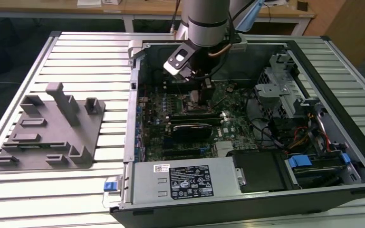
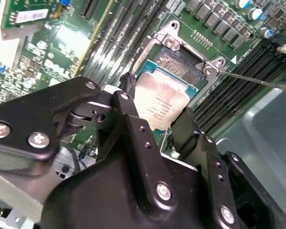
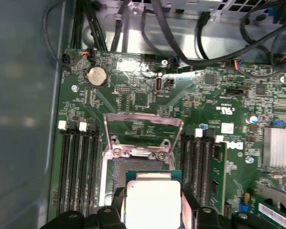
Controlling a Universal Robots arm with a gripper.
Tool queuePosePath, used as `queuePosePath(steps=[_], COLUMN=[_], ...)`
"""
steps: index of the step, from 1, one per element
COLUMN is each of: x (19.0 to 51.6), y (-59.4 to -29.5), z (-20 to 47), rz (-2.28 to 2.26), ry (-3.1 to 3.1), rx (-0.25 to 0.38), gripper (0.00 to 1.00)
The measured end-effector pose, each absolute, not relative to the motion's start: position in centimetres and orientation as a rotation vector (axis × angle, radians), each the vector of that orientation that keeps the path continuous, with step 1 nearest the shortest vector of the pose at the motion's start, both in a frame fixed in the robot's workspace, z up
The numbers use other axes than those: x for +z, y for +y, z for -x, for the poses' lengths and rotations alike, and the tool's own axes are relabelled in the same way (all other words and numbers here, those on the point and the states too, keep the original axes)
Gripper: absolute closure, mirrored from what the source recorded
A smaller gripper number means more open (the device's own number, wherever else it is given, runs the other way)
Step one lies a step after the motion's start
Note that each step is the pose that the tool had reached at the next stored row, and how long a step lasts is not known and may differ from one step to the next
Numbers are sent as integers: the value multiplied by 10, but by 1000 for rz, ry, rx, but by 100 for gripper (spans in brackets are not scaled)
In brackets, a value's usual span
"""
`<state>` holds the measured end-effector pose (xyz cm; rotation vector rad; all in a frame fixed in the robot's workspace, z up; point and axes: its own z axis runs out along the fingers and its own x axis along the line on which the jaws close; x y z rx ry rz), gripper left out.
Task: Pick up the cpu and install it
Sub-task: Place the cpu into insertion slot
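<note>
Cpu (image 2: 166, 98), small flat square chip with shiny silver metal top: my black gripper (image 2: 157, 106) is pinching its sides over open metal-framed socket (image 3: 118, 168)

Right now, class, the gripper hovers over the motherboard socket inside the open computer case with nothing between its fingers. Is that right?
Not quite. The gripper does hover over the socket inside the open computer case, but its fingers are closed on the cpu, gripping it by two opposite edges. You can see this in both wrist views.
</note>
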<state>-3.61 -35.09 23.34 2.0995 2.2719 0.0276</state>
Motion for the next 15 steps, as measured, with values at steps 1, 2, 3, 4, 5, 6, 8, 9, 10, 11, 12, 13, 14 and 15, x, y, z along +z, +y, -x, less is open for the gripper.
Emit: queuePosePath(steps=[1,2,3,4,5,6,8,9,10,11,12,13,14,15], x=[232,230,229,228,226,225,223,222,220,219,218,217,216,215], y=[-350,-349,-348,-348,-347,-346,-345,-344,-344,-344,-344,-344,-343,-343], z=[36,36,36,36,36,36,36,36,36,36,36,36,36,36], rz=[-2099,-2099,-2099,-2099,-2099,-2099,-2099,-2099,-2099,-2099,-2099,-2099,-2099,-2098], ry=[2272,2272,2272,2272,2272,2272,2272,2272,2271,2271,2271,2271,2271,2271], rx=[28,28,27,27,27,27,27,27,27,26,26,26,25,25], gripper=[46,46,46,46,46,46,46,46,46,46,46,46,46,46])
